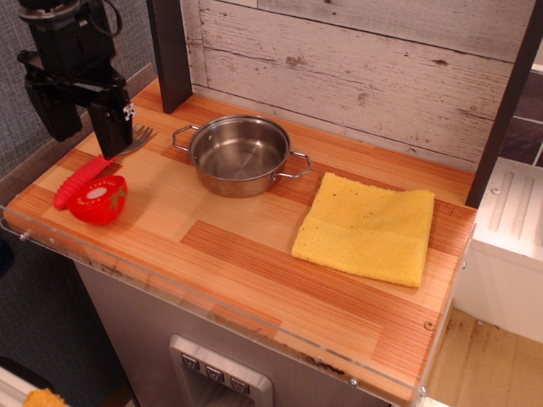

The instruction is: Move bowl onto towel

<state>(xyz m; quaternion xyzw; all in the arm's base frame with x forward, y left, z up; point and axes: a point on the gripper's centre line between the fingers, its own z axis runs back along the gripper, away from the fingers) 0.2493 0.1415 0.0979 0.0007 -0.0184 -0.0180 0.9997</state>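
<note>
The bowl [239,155] is a shiny steel pot with two wire loop handles, standing upright and empty at the middle back of the wooden table. The towel [366,226] is a flat yellow cloth lying to the right of the pot, apart from it. My gripper [83,129] hangs above the table's left end, well left of the pot. Its two black fingers [110,125] point down with a gap between them and hold nothing.
A red-handled fork [97,166] and a red tomato slice toy [99,199] lie at the left end under the gripper. A dark post [172,52] stands behind the pot's left side. A plank wall [356,68] backs the wooden table [254,271].
</note>
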